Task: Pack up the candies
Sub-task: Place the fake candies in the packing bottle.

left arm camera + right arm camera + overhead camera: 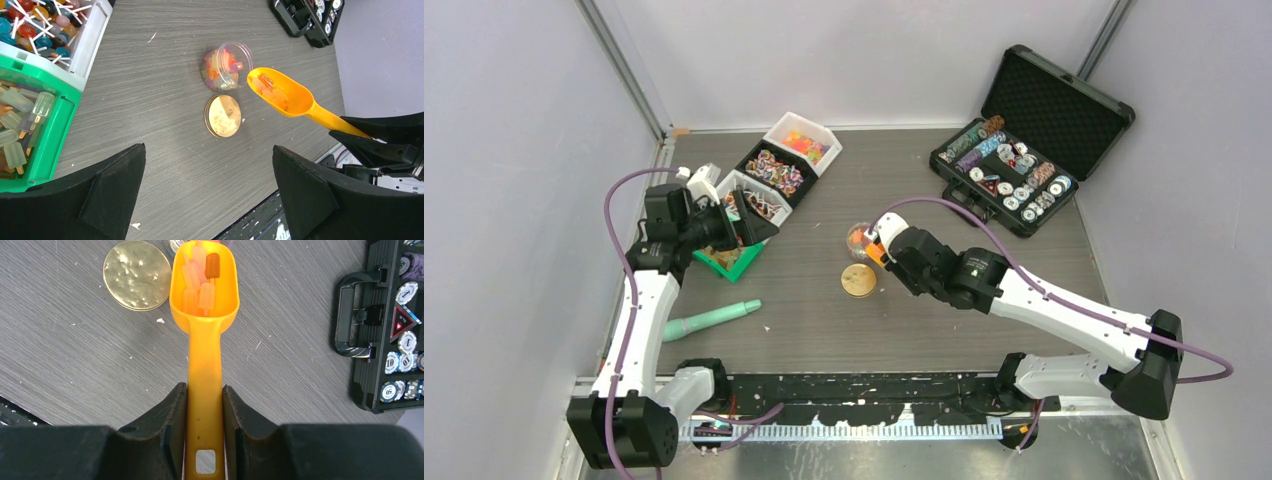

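Small glossy popsicle-shaped candies [192,277], translucent peach with one brown, lie in the bowl of one smooth orange plastic scoop [205,355]. Its flat handle is pinched between the black fingers of the right gripper [204,389]. More candies fill one clear round jar [235,55] just at the scoop's tip, beside one dimpled gold disc [136,274]. The left gripper [209,147] gapes wide, holding nothing. The table [964,190] is grey wood-grain and the walls [874,50] are pale. Four bins [742,268] of sweets stand at the left, and one black foam-lined case [1054,95] lies open at the right.
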`<move>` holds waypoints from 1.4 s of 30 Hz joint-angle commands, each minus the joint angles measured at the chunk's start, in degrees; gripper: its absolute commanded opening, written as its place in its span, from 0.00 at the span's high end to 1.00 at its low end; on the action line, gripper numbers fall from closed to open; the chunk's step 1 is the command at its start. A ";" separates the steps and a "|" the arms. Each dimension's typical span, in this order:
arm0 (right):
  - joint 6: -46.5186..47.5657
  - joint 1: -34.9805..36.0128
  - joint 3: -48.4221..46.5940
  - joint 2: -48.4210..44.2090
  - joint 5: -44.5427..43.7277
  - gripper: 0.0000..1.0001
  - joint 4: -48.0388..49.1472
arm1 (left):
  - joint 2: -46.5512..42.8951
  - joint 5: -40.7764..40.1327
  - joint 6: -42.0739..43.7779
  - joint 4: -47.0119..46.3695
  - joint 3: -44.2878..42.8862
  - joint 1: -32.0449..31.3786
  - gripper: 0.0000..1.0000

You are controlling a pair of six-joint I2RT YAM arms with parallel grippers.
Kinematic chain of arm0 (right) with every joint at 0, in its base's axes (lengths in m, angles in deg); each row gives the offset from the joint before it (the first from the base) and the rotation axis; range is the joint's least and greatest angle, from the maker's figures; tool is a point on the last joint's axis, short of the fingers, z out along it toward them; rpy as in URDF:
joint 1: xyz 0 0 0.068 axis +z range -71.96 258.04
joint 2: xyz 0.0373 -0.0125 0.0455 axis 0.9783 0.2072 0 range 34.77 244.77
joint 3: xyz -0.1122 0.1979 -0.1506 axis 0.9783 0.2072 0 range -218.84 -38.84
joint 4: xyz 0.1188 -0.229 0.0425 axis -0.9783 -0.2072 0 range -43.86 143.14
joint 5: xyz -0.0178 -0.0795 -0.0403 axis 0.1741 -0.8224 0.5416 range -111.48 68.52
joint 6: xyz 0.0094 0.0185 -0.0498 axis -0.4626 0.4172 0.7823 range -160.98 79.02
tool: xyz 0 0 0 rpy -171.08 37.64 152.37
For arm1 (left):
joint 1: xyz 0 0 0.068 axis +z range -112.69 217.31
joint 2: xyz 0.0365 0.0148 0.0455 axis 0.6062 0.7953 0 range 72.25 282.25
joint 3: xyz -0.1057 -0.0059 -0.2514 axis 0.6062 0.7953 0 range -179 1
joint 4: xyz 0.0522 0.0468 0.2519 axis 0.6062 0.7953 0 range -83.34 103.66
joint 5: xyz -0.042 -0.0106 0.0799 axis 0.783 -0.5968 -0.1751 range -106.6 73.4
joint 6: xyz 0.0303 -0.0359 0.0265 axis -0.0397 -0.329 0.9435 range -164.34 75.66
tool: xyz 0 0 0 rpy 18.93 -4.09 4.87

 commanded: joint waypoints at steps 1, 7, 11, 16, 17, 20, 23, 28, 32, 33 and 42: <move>-0.31 -0.02 -4.11 0.52 -1.09 1.00 -2.39 | -1.52 -0.14 1.39 -0.01 -0.08 -0.37 0.00; 0.35 -0.05 -6.00 1.84 -1.22 1.00 -3.42 | -1.64 -0.69 1.57 0.19 -0.18 -0.31 0.00; 0.57 -0.06 -8.50 4.66 -1.47 1.00 -5.21 | -1.90 -0.71 1.55 0.24 0.01 -0.36 0.00; 1.21 -0.07 -11.18 7.86 -2.62 1.00 -6.70 | -2.06 -1.11 1.65 0.43 0.01 -0.53 0.00; 1.38 -0.06 -11.79 8.43 -3.01 1.00 -7.32 | -2.10 -1.26 1.72 0.53 -0.06 -0.59 0.00; 1.82 -0.08 -13.74 9.82 -3.28 1.00 -9.13 | -2.08 -1.41 1.83 0.69 -0.16 -0.58 0.00; 2.27 -0.16 -15.04 10.99 -3.30 1.00 -10.61 | -2.16 -1.57 1.92 0.82 -0.17 -0.60 0.00; 2.64 -0.17 -17.00 12.61 -2.93 1.00 -12.84 | -2.32 -1.87 2.01 1.01 -0.22 -0.56 0.00; 2.51 -0.19 -18.06 13.10 -2.99 1.00 -14.07 | -2.36 -2.02 2.14 1.11 -0.25 -0.56 0.00; 2.50 -0.16 -18.28 13.19 -3.05 1.00 -14.30 | -2.34 -1.96 2.10 1.19 -0.25 -0.63 0.00; 2.42 -0.19 -21.21 12.90 -2.81 1.00 -17.19 | -2.58 -2.41 2.23 1.35 -0.32 -0.58 0.00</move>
